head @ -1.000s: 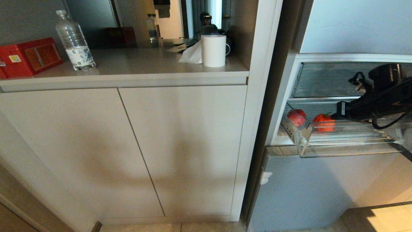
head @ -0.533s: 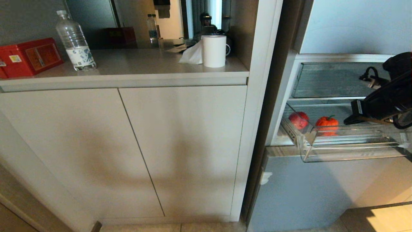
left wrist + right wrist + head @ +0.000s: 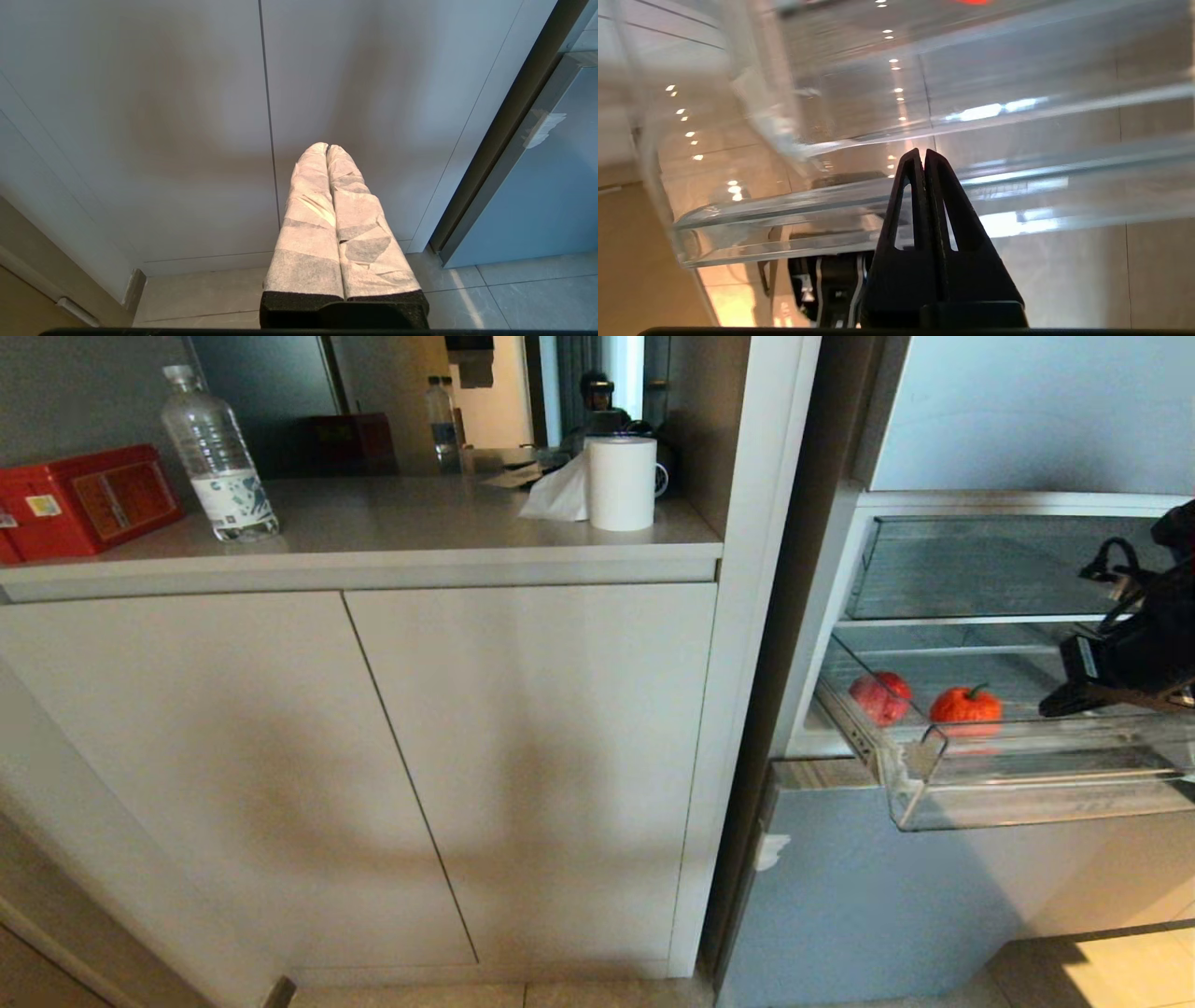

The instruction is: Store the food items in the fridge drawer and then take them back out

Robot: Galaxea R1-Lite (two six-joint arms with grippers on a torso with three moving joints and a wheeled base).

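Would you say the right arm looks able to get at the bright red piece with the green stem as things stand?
Probably yes. The bright red piece lies in the open drawer with nothing above it, and the right hand sits just beside it over the drawer. Its fingers are shut, so they would need to open first.

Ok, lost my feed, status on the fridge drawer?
Right gripper shut on the drawer front, pulling. Left gripper shut, parked by the cupboard. Drawer out, apple and tomato inside. Nothing blocking.

Left hand [image 3: 327,148], fingers pressed together, faces cabinet doors [image 3: 187,116].
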